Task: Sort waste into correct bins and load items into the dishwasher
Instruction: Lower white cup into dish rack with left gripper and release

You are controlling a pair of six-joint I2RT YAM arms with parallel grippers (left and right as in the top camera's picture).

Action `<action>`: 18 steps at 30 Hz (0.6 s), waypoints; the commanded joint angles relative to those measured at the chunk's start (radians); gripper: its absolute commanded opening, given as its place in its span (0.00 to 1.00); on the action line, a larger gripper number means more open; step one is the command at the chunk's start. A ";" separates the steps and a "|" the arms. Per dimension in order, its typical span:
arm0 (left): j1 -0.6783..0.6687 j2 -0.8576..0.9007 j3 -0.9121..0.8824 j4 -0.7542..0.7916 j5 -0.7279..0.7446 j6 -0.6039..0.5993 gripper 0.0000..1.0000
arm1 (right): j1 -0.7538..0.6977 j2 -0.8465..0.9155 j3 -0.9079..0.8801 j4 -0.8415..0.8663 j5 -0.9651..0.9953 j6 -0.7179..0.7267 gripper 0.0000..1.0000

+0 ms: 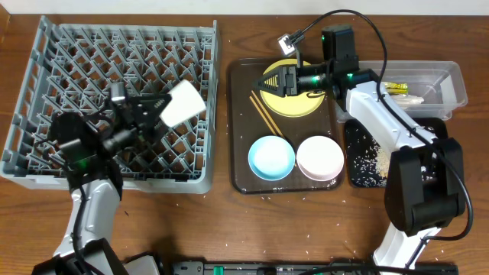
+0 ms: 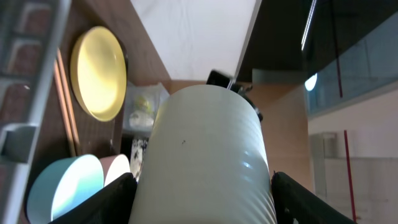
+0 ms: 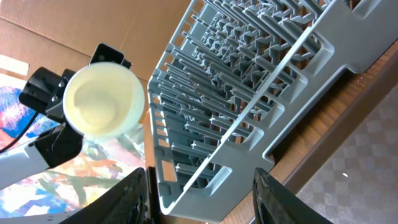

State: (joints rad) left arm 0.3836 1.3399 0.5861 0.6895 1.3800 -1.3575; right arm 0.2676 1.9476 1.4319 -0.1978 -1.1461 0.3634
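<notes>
Left arm holds the cup over the rack; right arm hovers above the plate.

The left gripper (image 1: 158, 113) pinches the small white cup (image 1: 184, 103), tipped on its side, over the right part of the grey dish rack (image 1: 46, 92). The right gripper (image 1: 284, 79) hangs over the yellow plate (image 1: 299, 104) with its fingers spread and nothing between them. The plate sits on the brown tray (image 1: 238, 122) with the chopsticks (image 1: 267, 116), the blue bowl (image 1: 271, 158) and the white bowl (image 1: 319, 158).
</notes>
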 commanded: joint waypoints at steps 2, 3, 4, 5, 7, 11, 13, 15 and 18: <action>0.044 0.000 0.066 0.008 -0.034 -0.018 0.27 | -0.014 0.001 0.004 -0.007 -0.002 -0.002 0.52; 0.049 0.000 0.081 0.008 -0.051 -0.030 0.27 | -0.013 0.001 0.004 -0.007 -0.002 -0.002 0.52; 0.050 0.000 0.096 0.008 -0.068 -0.036 0.27 | -0.013 0.001 0.004 -0.007 -0.002 -0.002 0.52; 0.050 0.000 0.111 0.007 -0.080 -0.036 0.27 | -0.013 0.001 0.004 -0.007 -0.002 -0.002 0.52; 0.050 0.000 0.147 -0.013 -0.096 -0.035 0.27 | -0.014 0.001 0.004 -0.012 -0.002 -0.005 0.52; 0.050 0.000 0.205 -0.093 -0.151 0.005 0.27 | -0.014 0.001 0.004 -0.013 -0.002 -0.006 0.52; 0.050 0.000 0.233 -0.157 -0.177 0.040 0.27 | -0.014 0.001 0.004 -0.020 -0.001 -0.022 0.52; 0.050 -0.001 0.269 -0.259 -0.209 0.095 0.27 | -0.013 0.001 0.004 -0.034 0.011 -0.031 0.52; 0.042 -0.005 0.357 -0.526 -0.269 0.246 0.26 | -0.013 0.001 0.004 -0.054 0.022 -0.058 0.52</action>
State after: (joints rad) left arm 0.4305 1.3399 0.8558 0.3069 1.1816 -1.2793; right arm 0.2672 1.9476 1.4319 -0.2440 -1.1305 0.3447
